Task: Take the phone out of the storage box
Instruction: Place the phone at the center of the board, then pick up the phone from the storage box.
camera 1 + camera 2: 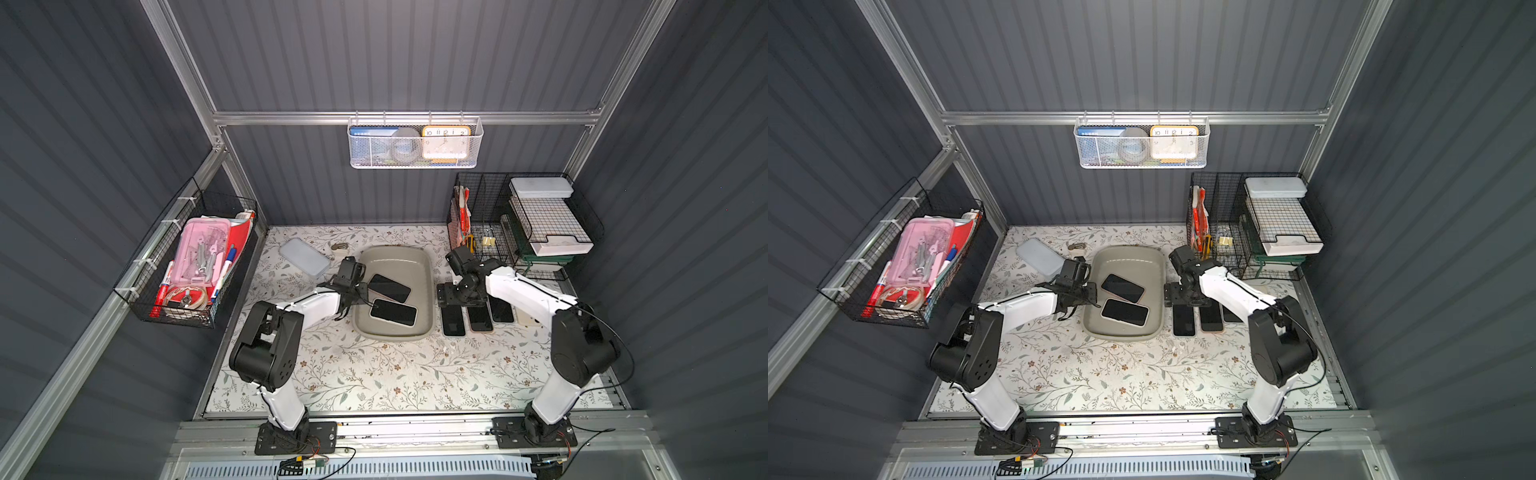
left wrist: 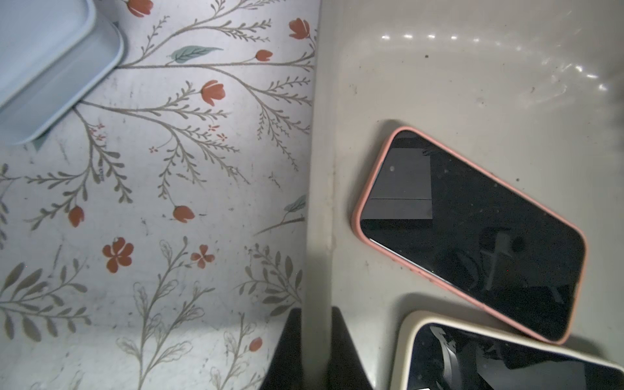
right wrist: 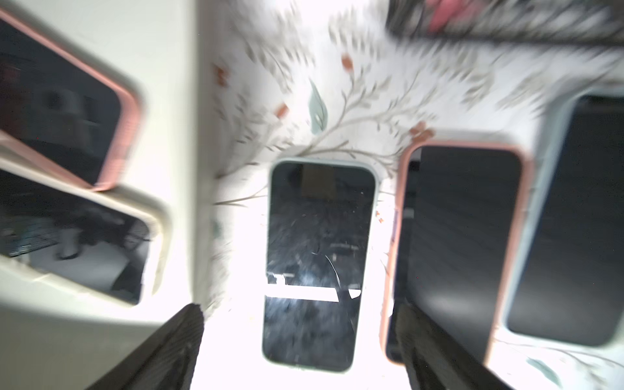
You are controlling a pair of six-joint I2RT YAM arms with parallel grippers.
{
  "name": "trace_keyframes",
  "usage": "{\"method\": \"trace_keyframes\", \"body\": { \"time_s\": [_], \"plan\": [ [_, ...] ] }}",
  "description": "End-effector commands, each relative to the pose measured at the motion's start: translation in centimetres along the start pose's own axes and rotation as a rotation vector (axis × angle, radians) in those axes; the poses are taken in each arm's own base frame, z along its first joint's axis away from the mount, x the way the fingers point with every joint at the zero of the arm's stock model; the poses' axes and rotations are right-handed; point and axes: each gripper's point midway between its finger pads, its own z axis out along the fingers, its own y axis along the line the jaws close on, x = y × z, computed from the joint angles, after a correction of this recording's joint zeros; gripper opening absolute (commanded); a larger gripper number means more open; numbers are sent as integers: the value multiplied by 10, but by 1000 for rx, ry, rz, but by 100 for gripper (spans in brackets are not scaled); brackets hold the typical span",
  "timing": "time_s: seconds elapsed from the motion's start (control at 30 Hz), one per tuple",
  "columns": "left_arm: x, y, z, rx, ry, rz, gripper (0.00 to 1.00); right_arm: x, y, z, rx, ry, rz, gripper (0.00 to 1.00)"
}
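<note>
Clamping storage box [image 2: 319,202] rim: L end effector [image 2: 314,309]

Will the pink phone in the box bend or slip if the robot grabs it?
Probably stiff: the pink phone looks straight and unbent. Its screen looks glossy, so likely slippery; the case edge may grip. One corner seems to rest on the cream phone, so it might rock.

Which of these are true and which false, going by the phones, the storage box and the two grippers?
Two phones lie in the storage box: a pink-cased phone and a cream-cased phone. True.
The left gripper holds a phone. False: it is shut on the box's wall.
The right gripper is open above a pale-cased phone on the table. True.
The phones outside the box are stacked. False: the outside phones lie side by side.
</note>
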Motion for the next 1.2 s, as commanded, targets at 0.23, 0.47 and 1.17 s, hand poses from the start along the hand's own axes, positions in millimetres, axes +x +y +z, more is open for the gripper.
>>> {"method": "trace_keyframes", "body": {
  "time_s": [0.23,0.47,1.17],
  "plan": [
    [-18,-3,-11,10,-48,15,1,-39,63,-72,-318,-215,-336,91],
    [-18,-5,-8,18,-44,12,3,-26,125,-45,-439,-161,-638,88],
    [-20,-7,-13,33,-45,13,5,33,152,53,-271,50,-966,99]
  ]
}}
